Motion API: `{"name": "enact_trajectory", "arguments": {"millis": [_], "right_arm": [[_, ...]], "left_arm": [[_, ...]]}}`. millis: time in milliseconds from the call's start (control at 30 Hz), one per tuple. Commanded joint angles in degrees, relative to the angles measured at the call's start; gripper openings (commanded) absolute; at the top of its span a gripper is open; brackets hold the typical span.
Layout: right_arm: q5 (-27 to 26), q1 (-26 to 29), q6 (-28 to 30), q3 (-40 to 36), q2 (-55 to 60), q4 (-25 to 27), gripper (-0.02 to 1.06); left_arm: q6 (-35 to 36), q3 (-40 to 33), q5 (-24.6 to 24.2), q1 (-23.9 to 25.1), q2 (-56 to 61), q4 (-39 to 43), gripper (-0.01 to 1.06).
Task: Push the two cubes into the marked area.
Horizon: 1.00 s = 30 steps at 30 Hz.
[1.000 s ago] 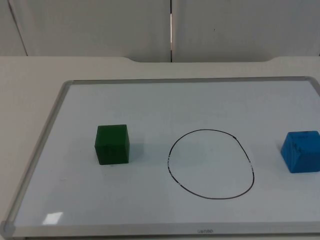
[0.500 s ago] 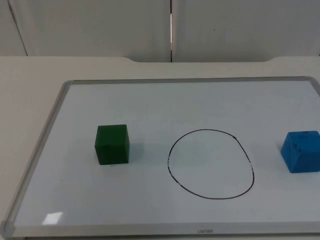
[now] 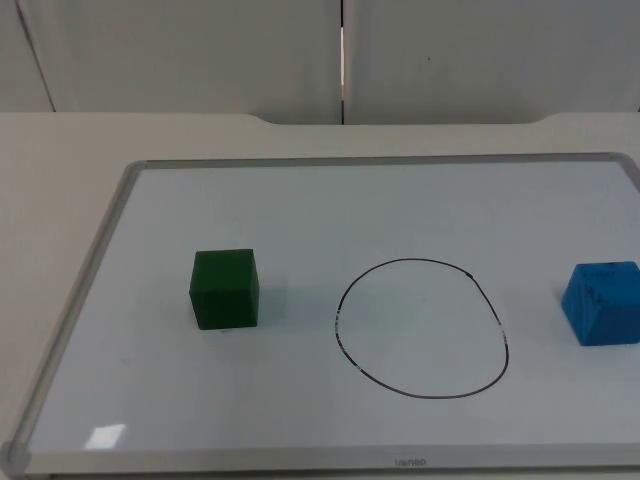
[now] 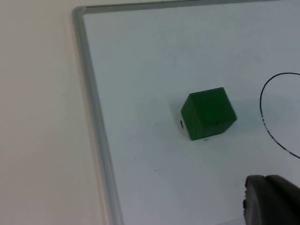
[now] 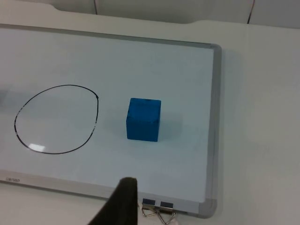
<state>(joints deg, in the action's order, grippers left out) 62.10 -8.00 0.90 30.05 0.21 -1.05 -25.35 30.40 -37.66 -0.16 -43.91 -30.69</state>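
From the top view, a whiteboard [image 3: 300,200] with a grey metal frame lies flat on the pale surface [image 3: 60,140], and a hand-drawn black oval [image 3: 421,328] marks an area on it. The green cube [image 3: 225,289] sits on the board well to the left of the oval, outside the line; the blue cube [image 3: 602,303] sits near the board's right edge, also outside it. In the left wrist view, the green cube [image 4: 207,114] rests between the board's frame [image 4: 96,126] and an arc of the oval [image 4: 272,122], and a black fingertip of the left gripper [image 4: 271,205] hangs apart from the cube; that gripper is shut. In the right wrist view, the blue cube [image 5: 144,119] stands just beside the oval [image 5: 56,119], not touching the line, and two metal binder clips [image 5: 158,208] sit at the board's frame. A dark fingertip of the right gripper [image 5: 123,202] hangs clear of the cube; its opening cannot be told.
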Motion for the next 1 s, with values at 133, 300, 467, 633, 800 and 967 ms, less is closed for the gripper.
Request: {"name": "enact_trajectory", "arguments": {"millis": [133,300,467,633,800,967], "right_arm": [[-0.5,0.4,0.0,-0.5,-0.2,0.1,1.05],[-0.5,0.4,0.0,-0.5,-0.2,0.1,1.05],[-0.5,0.4,0.0,-0.5,-0.2,0.1,1.05],[-0.5,0.4,0.0,-0.5,-0.2,0.1,1.05],[-0.5,0.4,0.0,-0.5,-0.2,0.1,1.05],[-0.5,0.4,0.0,-0.5,-0.2,0.1,1.05]], "left_arm": [[-5.4,0.3,5.6,0.2,-9.8,-8.0,0.0],[-9.6,0.3,7.5,0.2,-17.7,-13.3,0.0],[-14.1,0.3,8.8,0.2,-25.5,-18.7,0.0],[-20.0,0.3,10.0,-1.4,-30.7,-25.0,0.0],[-24.1,0.3,17.7,-6.8,-36.1,-31.3,0.0],[-24.1,1.5,20.4,-8.5,-40.9,-31.8,0.0]]}}
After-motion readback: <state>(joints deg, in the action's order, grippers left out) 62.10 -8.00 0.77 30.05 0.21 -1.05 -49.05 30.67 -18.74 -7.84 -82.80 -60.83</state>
